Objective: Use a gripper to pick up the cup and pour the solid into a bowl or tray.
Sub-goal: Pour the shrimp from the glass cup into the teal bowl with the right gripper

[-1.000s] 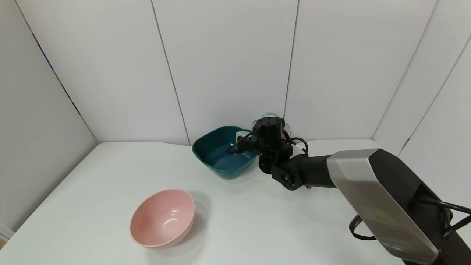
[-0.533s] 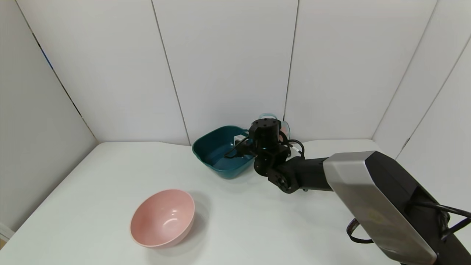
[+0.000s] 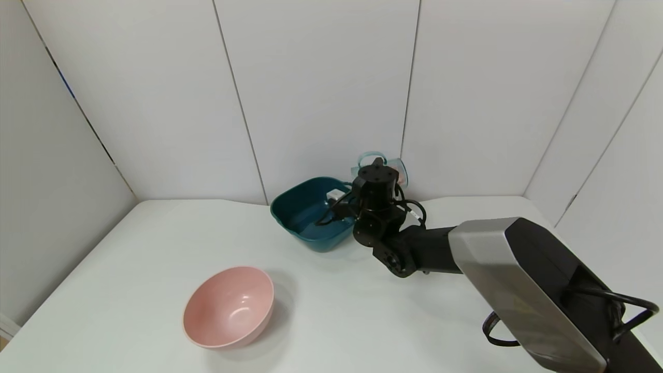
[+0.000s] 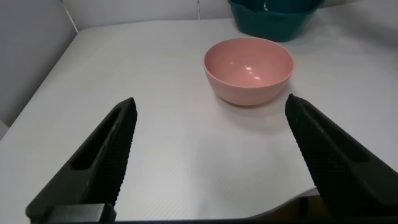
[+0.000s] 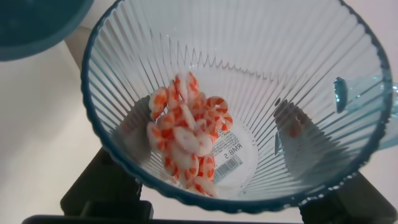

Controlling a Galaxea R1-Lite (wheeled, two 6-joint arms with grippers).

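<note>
My right gripper is shut on the light-blue ribbed cup and holds it in the air beside the right rim of the dark teal bowl. In the right wrist view the cup fills the picture, tilted, with white and orange-pink pieces heaped low on its side wall. A corner of the teal bowl shows beside it. My left gripper is open and empty above the table's near edge.
A round pink bowl stands at the front left of the white table; it also shows in the left wrist view. White wall panels close the back and sides.
My right gripper has lifted the cup higher and shifted it slightly left toward the teal bowl. The cup's handle now shows above the wrist.
</note>
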